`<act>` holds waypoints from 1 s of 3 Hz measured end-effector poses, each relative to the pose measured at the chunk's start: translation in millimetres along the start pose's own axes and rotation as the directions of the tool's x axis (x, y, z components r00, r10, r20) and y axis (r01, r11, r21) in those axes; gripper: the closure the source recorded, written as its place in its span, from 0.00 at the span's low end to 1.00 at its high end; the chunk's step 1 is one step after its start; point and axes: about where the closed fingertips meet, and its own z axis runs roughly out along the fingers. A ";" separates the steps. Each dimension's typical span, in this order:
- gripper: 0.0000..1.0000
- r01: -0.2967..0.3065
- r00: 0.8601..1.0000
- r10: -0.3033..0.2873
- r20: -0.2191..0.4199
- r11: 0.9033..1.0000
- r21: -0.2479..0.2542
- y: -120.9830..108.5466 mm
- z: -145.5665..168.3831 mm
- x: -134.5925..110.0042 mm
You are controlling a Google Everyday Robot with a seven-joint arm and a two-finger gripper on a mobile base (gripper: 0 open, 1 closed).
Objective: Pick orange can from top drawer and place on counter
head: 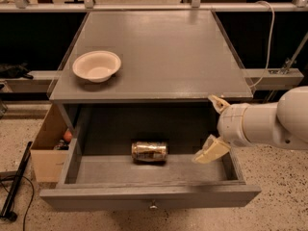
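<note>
The orange can lies on its side in the middle of the open top drawer, towards the back. My gripper is at the drawer's right side, just below the counter's front edge, to the right of the can and apart from it. Its two cream fingers are spread wide, one up by the counter edge and one down over the drawer; it holds nothing. The grey counter lies above the drawer.
A cream bowl stands on the counter's left front part. A cardboard box with small items sits on the floor left of the drawer. A black pole lies at the far left. A white cable hangs at the right.
</note>
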 end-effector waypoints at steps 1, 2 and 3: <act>0.00 0.005 1.000 -0.005 0.004 1.000 -0.005 3.3 3.4 -0.2; 0.00 0.015 1.000 -0.015 0.013 1.000 -0.015 11.5 10.8 -2.5; 0.00 0.021 1.000 -0.021 0.011 0.998 -0.066 38.0 33.0 2.3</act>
